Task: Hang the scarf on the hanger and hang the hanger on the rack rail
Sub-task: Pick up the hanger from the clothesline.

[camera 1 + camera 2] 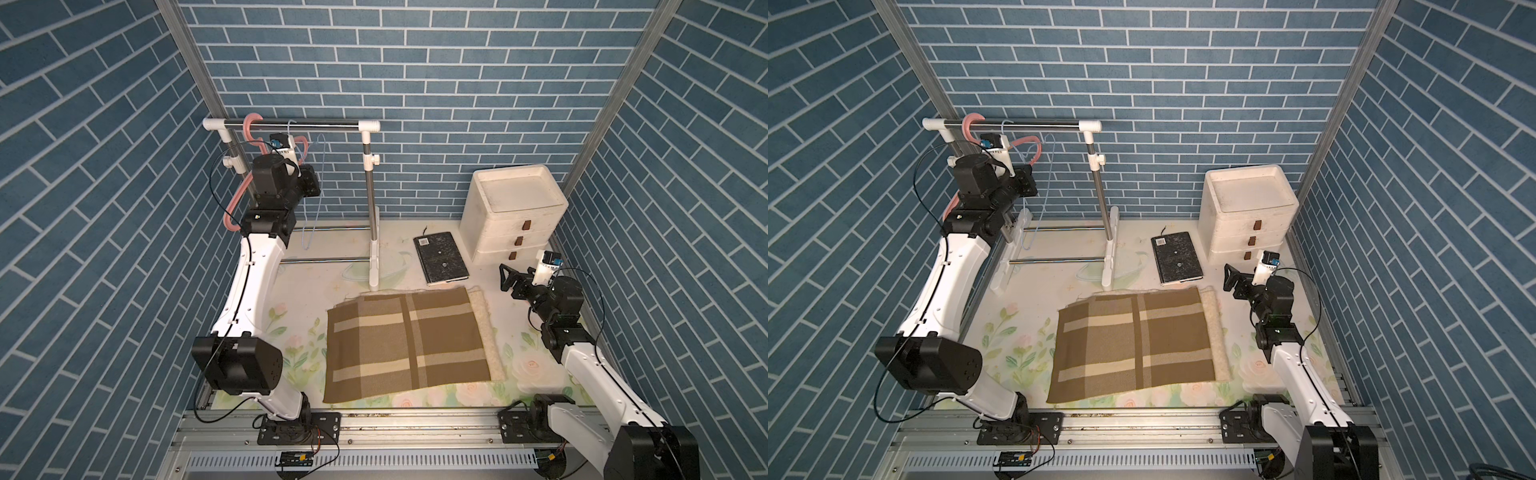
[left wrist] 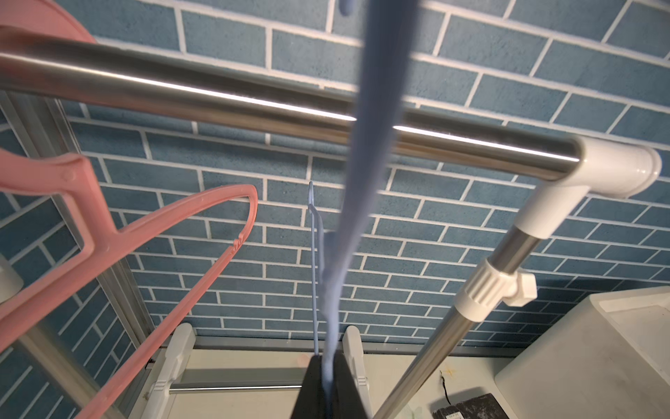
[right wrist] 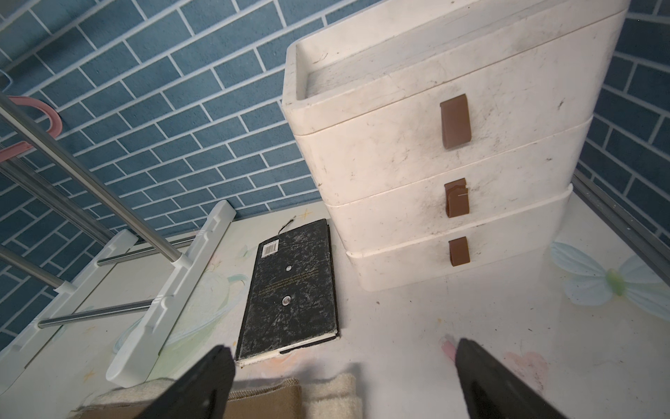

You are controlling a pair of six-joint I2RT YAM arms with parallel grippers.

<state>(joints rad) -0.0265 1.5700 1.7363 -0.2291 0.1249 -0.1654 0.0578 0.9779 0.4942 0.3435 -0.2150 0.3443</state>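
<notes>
Pink hanger (image 2: 40, 172): plastic, hooked over the rack rail, hanging just beside the left gripper on the side away from the right gripper. Garment rack (image 1: 324, 123): steel rail with white plastic joints and feet, standing at the rear of the worktop (image 1: 307, 299); the rail passes close above and beyond the left gripper. Left gripper (image 2: 328, 359): raised near rail height, jaws clenched on the blue hanger (image 2: 375, 90). In the left wrist view a thin strip of the hanger runs out from between the black fingers (image 2: 311, 391) and up across the rail. Blue hanger, further: slim and pale; in both top views its hook sits over the rail and its frame hangs beside the left gripper toward the worktop. Scarf (image 1: 407, 345): brown plaid with cream bands, folded into a flat rectangle on the worktop, with a cream fleecy layer showing along the edge nearest the right gripper. It lies well below and apart from the left gripper and near the right gripper, which does not hold it. Notebook (image 1: 441, 257): black worn cover with a barcode label, lying flat on the worktop ahead of the right gripper, between a rack foot and the drawer unit. Drawer unit (image 1: 517, 216): white, stacked drawers with brown pulls and a tray top, standing just ahead of the right gripper. Right gripper (image 1: 504, 277): low over the worktop, jaws spread wide and grasping nothing, facing the notebook and drawer unit, with the scarf's far edge just under its fingers in the right wrist view.
</notes>
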